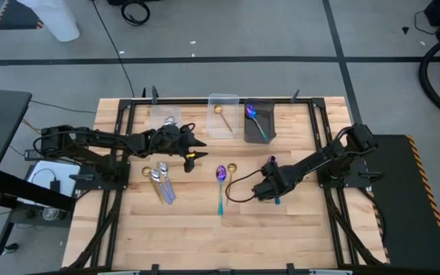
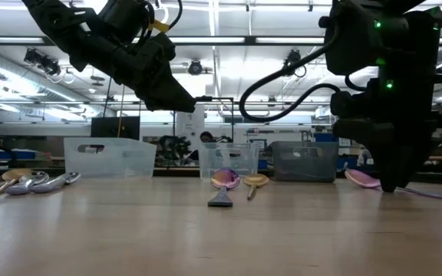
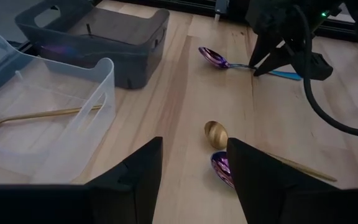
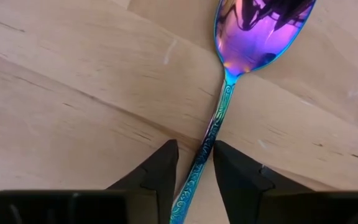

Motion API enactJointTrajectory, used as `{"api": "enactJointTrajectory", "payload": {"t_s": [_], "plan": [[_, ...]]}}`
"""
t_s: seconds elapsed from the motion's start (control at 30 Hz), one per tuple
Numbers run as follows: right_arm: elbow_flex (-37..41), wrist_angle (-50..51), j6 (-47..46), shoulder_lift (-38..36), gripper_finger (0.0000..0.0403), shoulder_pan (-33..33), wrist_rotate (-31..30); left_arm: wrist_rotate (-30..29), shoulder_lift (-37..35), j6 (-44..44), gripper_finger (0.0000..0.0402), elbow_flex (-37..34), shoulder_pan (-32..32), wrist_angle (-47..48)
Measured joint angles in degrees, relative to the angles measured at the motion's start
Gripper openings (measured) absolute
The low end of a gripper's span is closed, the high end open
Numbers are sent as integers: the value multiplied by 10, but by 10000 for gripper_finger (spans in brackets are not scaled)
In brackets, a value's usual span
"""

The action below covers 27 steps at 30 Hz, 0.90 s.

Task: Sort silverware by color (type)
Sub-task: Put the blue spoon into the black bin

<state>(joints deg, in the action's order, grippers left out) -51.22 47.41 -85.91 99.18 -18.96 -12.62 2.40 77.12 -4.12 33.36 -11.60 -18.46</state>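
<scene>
Overhead, step in hand: the right gripper (image 1: 270, 191) is lowered onto an iridescent spoon (image 1: 275, 200) on the table's right half, so a pick of that spoon is judged to be under way.
High view, left arm: the left gripper (image 1: 192, 150) is held above the table just in front of the bins, with nothing seen in it.
High view, count: one gold spoon (image 1: 221, 114) is seen in the middle clear bin (image 1: 224, 99), one iridescent spoon in the dark bin (image 1: 258, 134), and something silver in the left clear bin (image 1: 166, 113); loose on the wood are a purple-bowled spoon (image 1: 220, 183), a gold spoon beside it (image 1: 231, 168), and a cluster of about three spoons (image 1: 160, 182) at the left.
Low view: three bins are lined up behind the loose spoons; the right gripper is set down at table level.
Left wrist view: the left jaws are partly open and empty.
Right wrist view: the teal handle (image 4: 213, 130) lies between the two fingertips (image 4: 160, 165), which are closed in to its sides, touching or nearly so.
Next move, judged: a firm pinch, a lift, and a carry to the dark bin are called for.
</scene>
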Motion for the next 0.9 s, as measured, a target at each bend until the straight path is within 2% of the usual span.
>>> {"api": "enactJointTrajectory", "payload": {"t_s": [0.2,0.43,0.9], "plan": [[0,-9,7,0,91,0,4,0,0,-1,188,0,0,0],[0,-15,17,-3,16,0,5,0,0,1,188,0,0,4],[2,-8,39,-31,14,0,8,0,0,3,188,0,0,4]]}}
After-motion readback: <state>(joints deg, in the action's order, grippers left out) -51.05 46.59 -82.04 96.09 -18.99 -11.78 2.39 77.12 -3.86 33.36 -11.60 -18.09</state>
